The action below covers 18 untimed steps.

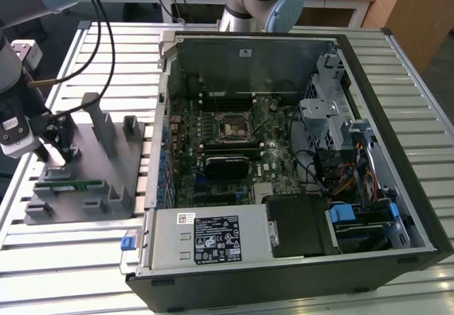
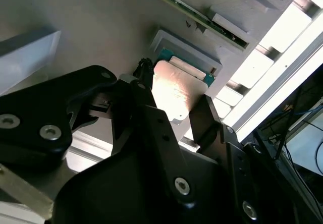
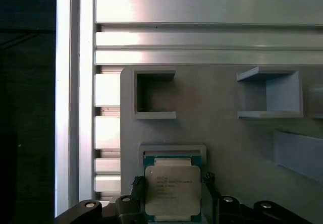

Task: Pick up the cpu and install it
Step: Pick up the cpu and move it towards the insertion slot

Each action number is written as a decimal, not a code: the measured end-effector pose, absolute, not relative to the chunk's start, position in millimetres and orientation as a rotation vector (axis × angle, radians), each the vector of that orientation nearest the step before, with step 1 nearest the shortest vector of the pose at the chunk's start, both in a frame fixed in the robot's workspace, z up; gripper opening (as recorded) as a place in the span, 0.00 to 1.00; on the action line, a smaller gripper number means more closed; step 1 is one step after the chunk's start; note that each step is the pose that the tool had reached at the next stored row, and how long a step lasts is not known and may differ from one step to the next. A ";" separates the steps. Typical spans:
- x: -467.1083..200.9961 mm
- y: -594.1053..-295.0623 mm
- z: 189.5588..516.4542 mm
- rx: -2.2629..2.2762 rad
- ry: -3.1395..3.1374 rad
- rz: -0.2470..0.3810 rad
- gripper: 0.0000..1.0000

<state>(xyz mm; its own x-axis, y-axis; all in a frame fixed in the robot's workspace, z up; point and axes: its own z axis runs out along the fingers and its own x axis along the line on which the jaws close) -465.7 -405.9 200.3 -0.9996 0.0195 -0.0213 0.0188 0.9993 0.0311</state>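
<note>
My claw [image 3: 172,179] hangs open astride the cpu [image 3: 172,192], seated in the grey fixture [image 1: 79,164] at the exterior view's left; I judge it light, stiff, slick and fragile, best held by opposite edges.

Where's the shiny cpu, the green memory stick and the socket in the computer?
cpu [image 3: 173,191]: first wrist view, middle of its silvery top.
green memory stick [image 1: 71,184]: exterior view, middle of its length.
socket [image 1: 232,127]: exterior view, its dark centre.

cpu [image 3: 173,193] top showing brushed silvery metal, gleaming softly. Fixture [image 3: 227,128] looking smooth, matt grey plastic. Table [image 3: 202,12] slats shining as bare ribbed metal. Tool [image 2: 176,100] appearing black, satin-finished, carrying bright metal screws [image 2: 50,131].
</note>
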 end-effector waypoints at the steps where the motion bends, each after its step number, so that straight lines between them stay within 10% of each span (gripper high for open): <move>1: -465.7 -405.9 201.2 0.030 3.119 0.048 0.53; 18: -466.0 -406.1 213.7 0.030 3.120 0.056 0.53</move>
